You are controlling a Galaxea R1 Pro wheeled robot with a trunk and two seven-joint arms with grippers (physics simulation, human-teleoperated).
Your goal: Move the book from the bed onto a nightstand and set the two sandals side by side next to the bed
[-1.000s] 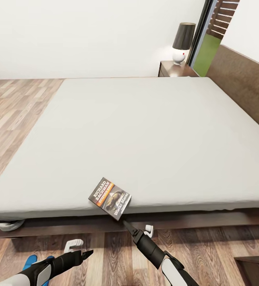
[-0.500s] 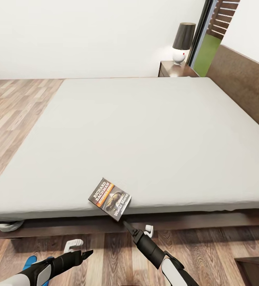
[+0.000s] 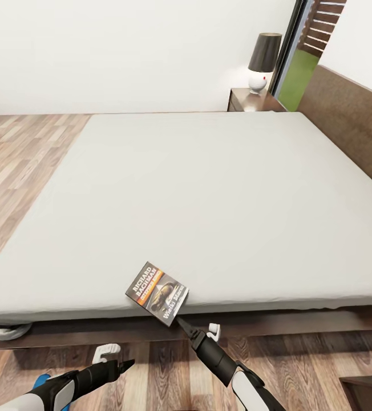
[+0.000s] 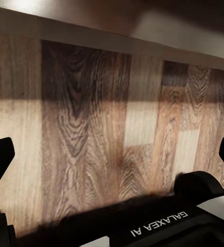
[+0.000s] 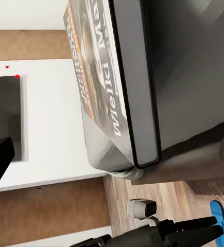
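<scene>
Since a moment ago, we have moved a little closer to the book on the bed [image 3: 209, 188], so we judge it easier to grab now. Our right gripper [image 3: 180, 321] sits just under its corner, fingers apart. Our left gripper [image 3: 128, 362] hangs over the wood floor [image 3: 15, 154], fingers apart too. The book is thin and glossy; the mattress is smooth and soft-looking.
</scene>
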